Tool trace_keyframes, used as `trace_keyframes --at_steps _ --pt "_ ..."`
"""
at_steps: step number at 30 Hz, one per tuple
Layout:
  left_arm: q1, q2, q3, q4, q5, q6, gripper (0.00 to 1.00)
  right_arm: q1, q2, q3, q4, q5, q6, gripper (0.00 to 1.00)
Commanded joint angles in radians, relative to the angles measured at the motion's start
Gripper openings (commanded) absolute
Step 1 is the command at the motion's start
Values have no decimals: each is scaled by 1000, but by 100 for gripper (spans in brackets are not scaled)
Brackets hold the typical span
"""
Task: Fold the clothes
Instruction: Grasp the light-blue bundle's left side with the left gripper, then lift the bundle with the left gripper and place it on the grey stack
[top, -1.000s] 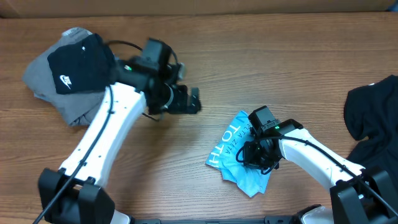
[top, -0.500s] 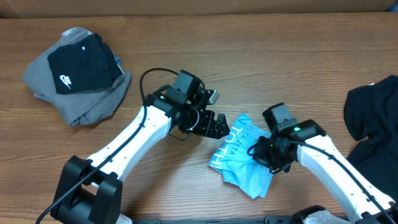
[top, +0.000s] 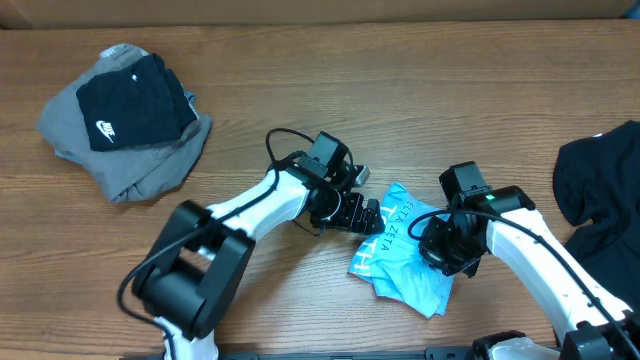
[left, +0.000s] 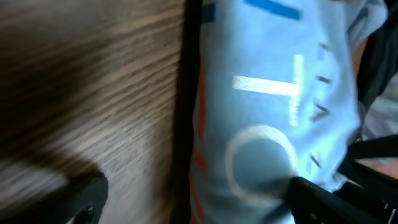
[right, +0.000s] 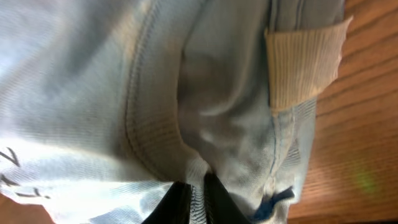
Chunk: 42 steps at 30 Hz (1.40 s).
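Swung in toward the light blue T-shirt, my left gripper hangs spread wide at its left edge, the crumpled shirt's right side is clamped in my right gripper, and the Nike pile lies far to its left.
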Motion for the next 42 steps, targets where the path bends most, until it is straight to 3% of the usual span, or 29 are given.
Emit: trace_keyframes --at_steps 1,4,5,9,15,17,19,23,24,25,35,42 --pt "-11 44 -9 17 101 -29 95 5 5 18 -11 -8 -15 14" --pt "-17 65 -9 29 140 -48 97 5 5 18 -31 -6 -17 35" --pt "-20 72 -9 43 171 -48 97 5 5 18 -34 -4 -22 37" --pt "-48 87 -9 107 242 -48 96 5 5 18 -32 -4 -34 38" --pt "-111 114 -9 110 142 -63 91 5 5 18 -18 -5 -34 39" --pt "-130 128 -9 123 138 -67 85 5 5 18 -16 -4 -34 39" --pt "-145 141 -9 135 138 -67 69 5 5 18 -16 -4 -34 39" --pt "-147 146 -9 152 138 -66 24 5 5 18 -21 -5 -34 40" --pt "-146 146 -9 154 138 -66 9 5 5 18 -24 -5 -34 40" --pt "-145 146 -9 154 138 -66 4 5 4 18 -29 -5 -34 40" --pt "-71 132 -7 112 154 -46 4 -24 -99 79 -78 -12 -94 39" --pt "101 -9 69 -117 149 106 4 -73 -242 252 -160 -4 -155 48"
